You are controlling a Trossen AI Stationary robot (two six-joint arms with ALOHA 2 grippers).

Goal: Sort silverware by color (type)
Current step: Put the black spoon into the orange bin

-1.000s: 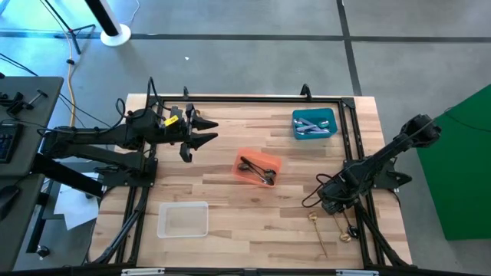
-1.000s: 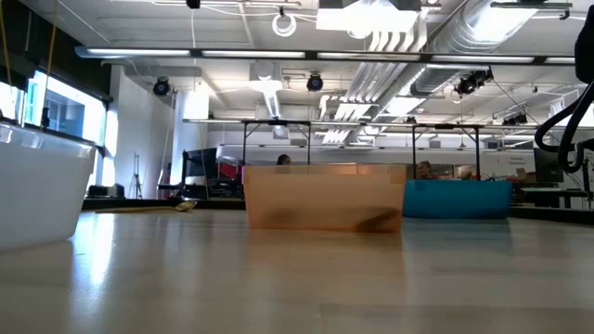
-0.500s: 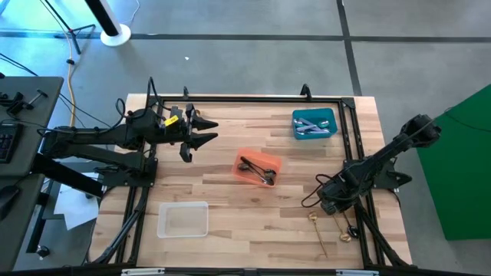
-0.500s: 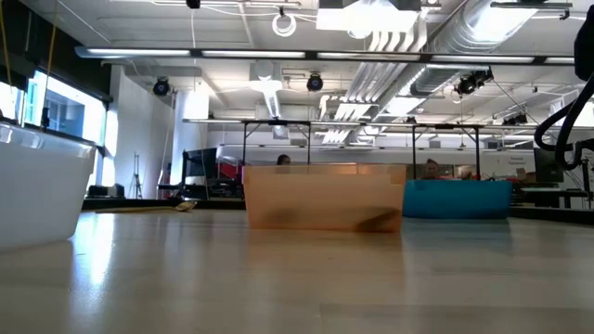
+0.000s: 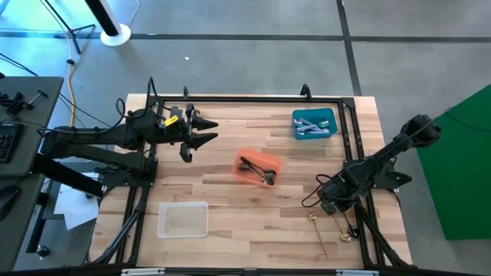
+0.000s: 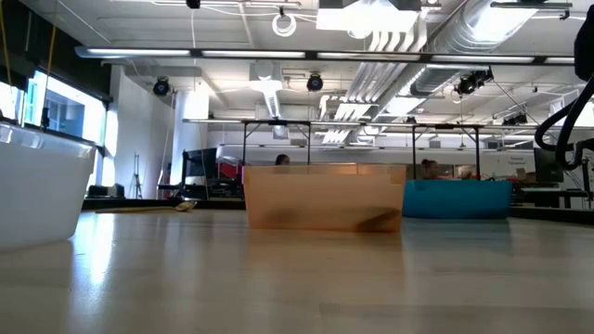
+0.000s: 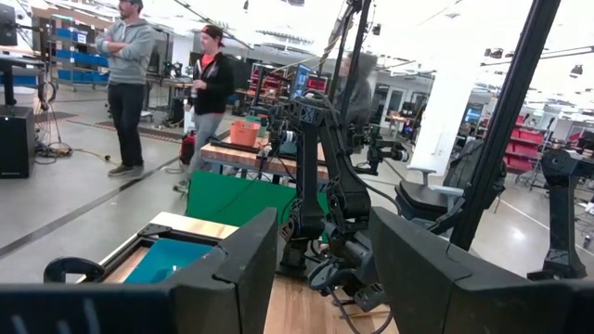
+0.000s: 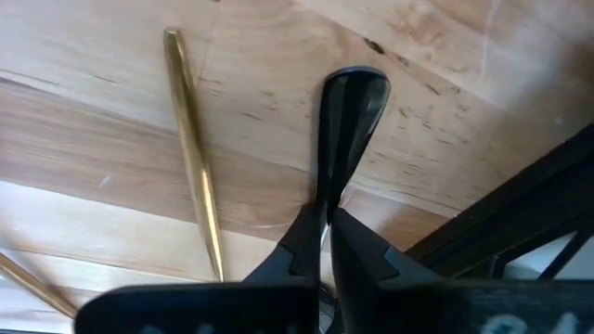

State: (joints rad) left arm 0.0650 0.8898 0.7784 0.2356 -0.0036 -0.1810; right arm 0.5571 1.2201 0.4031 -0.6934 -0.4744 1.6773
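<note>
My right gripper is low over the table's near right corner, shut on a black spoon. Two gold pieces of silverware lie flat on the wood beside it. The orange bin holds black pieces. Silver ones lie in the blue bin. My left gripper hangs open over the far left of the table, with nothing between its fingers. My right gripper pinches the black spoon's handle near its flared end between its two fingertips. The fingers slant down from above and lie along the spoon, whose handle end sticks out past them close to the wood. I cannot tell whether it is lifted clear.
A white bin stands near the table's front left, nothing showing in it. A black frame rail runs close to my right gripper along the table's right edge. Bare wood lies between the bins. People stand in the room beyond the table.
</note>
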